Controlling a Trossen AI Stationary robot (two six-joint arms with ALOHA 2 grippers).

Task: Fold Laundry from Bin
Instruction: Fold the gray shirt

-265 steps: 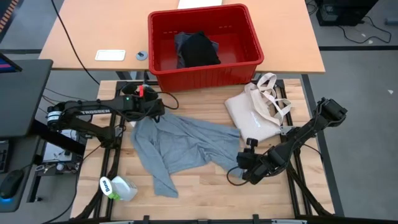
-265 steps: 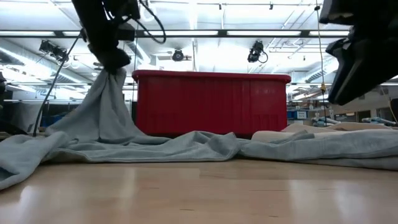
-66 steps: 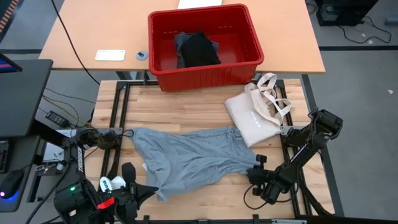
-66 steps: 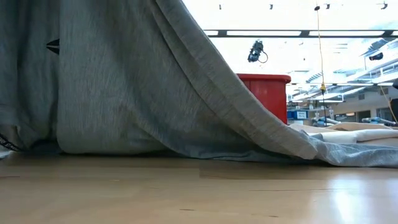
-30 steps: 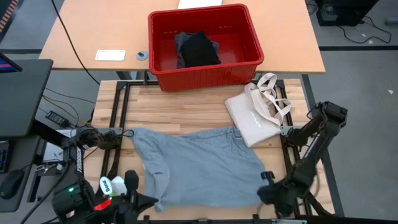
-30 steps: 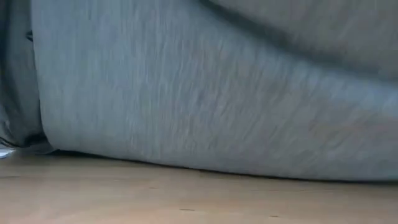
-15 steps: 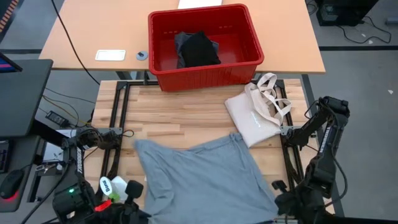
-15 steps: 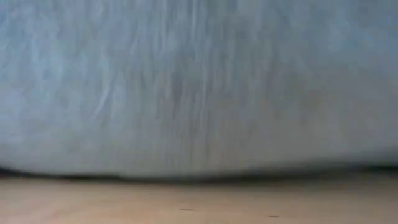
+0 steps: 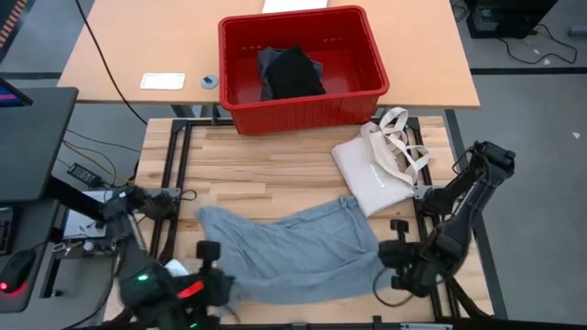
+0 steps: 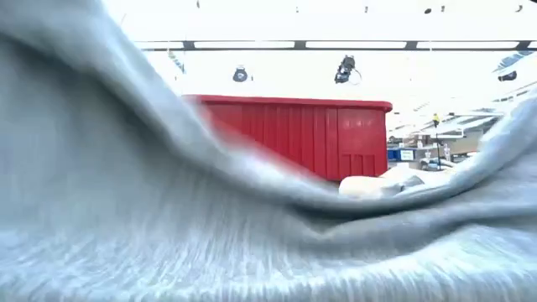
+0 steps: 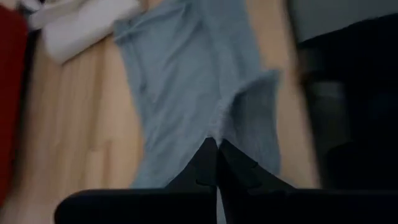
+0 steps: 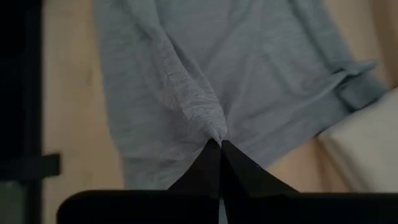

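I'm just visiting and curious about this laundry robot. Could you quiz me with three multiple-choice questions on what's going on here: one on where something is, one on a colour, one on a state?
1. Where does the cream tote bag lie?
A. inside the bin
B. on the wooden table beside the grey T-shirt
C. on the floor

2. What colour is the bin?
A. red
B. blue
C. white

3. How does the right gripper stand?
A. wide open above the table
B. shut on the grey T-shirt
C. shut on the tote bag

Answers: 1 B, the high view shows it on the table by the shirt's far corner. 2 A, its walls are red. 3 B, the right wrist view shows cloth bunched at its closed tips.
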